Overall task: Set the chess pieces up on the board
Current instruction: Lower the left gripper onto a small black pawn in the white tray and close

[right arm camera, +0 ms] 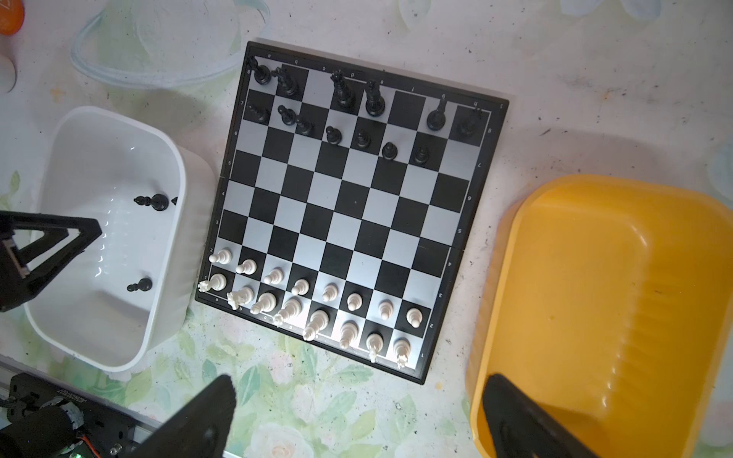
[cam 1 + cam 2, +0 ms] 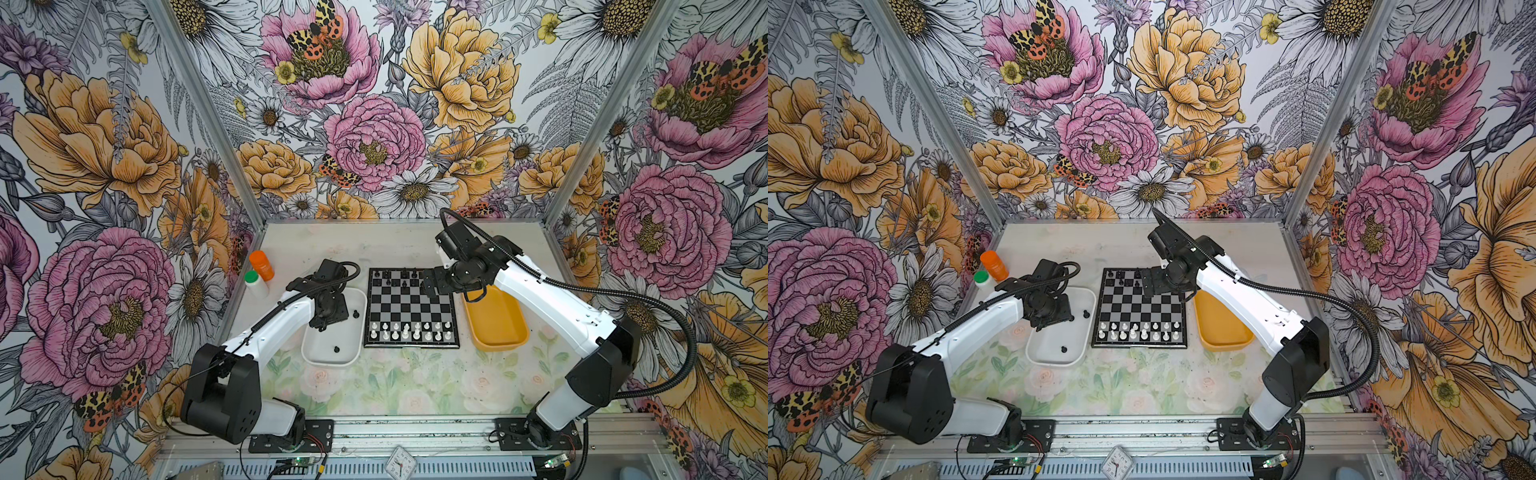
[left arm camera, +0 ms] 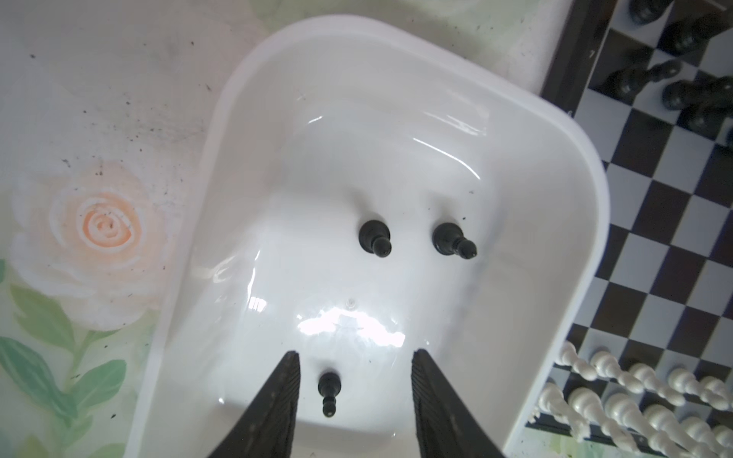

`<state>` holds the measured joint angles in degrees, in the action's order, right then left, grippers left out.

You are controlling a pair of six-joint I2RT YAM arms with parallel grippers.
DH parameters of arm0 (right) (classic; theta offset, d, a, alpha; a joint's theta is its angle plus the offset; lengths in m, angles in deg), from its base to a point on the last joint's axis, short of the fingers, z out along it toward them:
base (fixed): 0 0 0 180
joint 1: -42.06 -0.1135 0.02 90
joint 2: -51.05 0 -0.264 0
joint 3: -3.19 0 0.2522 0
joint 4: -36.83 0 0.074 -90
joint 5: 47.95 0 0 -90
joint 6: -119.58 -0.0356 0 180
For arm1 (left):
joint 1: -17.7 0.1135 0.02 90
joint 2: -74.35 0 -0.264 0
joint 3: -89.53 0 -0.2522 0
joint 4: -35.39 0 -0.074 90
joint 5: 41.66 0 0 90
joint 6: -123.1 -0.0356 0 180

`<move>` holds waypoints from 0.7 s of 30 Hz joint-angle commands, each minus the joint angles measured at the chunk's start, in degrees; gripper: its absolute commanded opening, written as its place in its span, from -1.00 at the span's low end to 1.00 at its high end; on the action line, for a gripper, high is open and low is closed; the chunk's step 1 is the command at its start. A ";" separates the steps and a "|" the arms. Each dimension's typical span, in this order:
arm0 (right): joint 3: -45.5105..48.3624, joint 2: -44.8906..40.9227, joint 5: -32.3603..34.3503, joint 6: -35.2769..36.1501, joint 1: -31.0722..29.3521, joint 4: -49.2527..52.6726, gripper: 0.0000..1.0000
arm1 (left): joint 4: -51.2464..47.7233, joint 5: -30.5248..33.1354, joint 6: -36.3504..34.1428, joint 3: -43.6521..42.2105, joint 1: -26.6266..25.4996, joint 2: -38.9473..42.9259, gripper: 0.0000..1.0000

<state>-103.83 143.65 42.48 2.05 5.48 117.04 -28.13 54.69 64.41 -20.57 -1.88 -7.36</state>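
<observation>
The board (image 2: 409, 307) lies flat at mid-table. White chess pieces (image 2: 409, 330) fill its two near rows, and black chess pieces (image 1: 345, 95) stand along its two far rows. Three more black pieces are in the white tray (image 3: 587, 166) left of the board. My left gripper (image 3: 357, 352) hangs open over that tray. A black pawn (image 3: 328, 392) shows between and below its fingers, touched by neither. My right gripper (image 2: 430, 287) hovers wide open over the board's far right corner with nothing in it (image 1: 359, 382).
An empty yellow tray (image 2: 496, 324) sits right of the board, under the right arm. An orange bottle (image 2: 262, 265) and a green-capped white bottle (image 2: 254, 283) stand at the far left by the wall. A small clock (image 2: 401, 462) lies on the front rail.
</observation>
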 commanded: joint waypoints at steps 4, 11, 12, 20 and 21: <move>2.86 -4.63 2.74 -1.88 -0.51 -0.69 0.99 | 4.02 -1.10 -2.64 4.18 0.59 -5.62 -0.10; 3.97 -5.99 4.05 -2.74 -0.38 -0.64 0.99 | 3.96 -1.55 -3.93 6.40 0.67 -9.35 -0.17; 4.12 -6.04 4.10 -2.79 -0.34 -0.55 0.99 | 3.94 -1.72 -4.02 6.59 0.68 -9.65 -0.18; 4.52 -6.29 4.49 -2.88 0.17 -0.62 0.99 | 3.95 -2.30 -4.59 7.78 0.41 -11.97 -0.22; 4.48 -6.32 4.34 -2.75 0.19 -0.62 0.99 | 3.88 -2.23 -4.68 7.87 0.43 -12.23 -0.23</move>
<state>-99.57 139.23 45.47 0.02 5.52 117.11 -25.22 53.36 60.98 -14.23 -1.77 -19.14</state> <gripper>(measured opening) 0.996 0.387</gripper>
